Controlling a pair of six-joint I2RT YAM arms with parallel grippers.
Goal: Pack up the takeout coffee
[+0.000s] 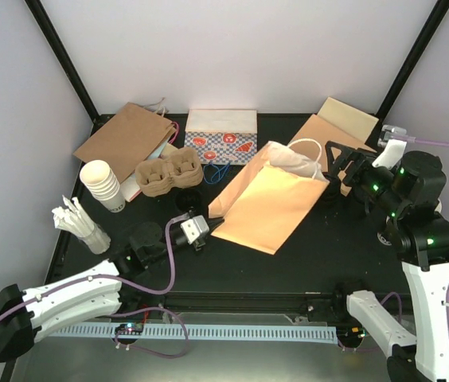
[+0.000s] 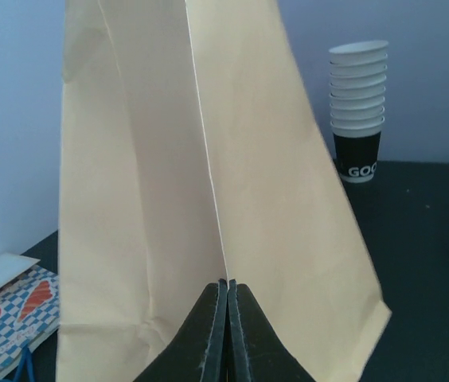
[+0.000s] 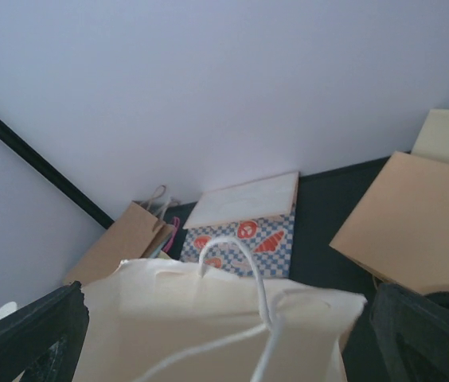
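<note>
A tan paper bag [image 1: 268, 199] with white cord handles [image 3: 260, 294] is held up in the air over the middle of the table. My left gripper [image 1: 199, 229] is shut at the bag's lower left corner. In the left wrist view its tips [image 2: 227, 285] meet on the bag's centre crease [image 2: 208, 159], pinching the paper. My right gripper [image 1: 341, 165] stands open at the bag's mouth, which lies between its fingers [image 3: 37, 338] in the right wrist view. A dark round shape [image 1: 186, 200] beside the carriers may be a black-lidded takeout coffee cup, hard to make out on the black table.
Back left lie a brown handled bag [image 1: 125, 135], brown pulp cup carriers [image 1: 167, 173], a stack of cream cups [image 1: 101, 185] and white sticks in a holder [image 1: 77, 223]. A checked box [image 1: 220, 135] stands at the back centre. More flat brown bags [image 1: 340, 123] lie back right.
</note>
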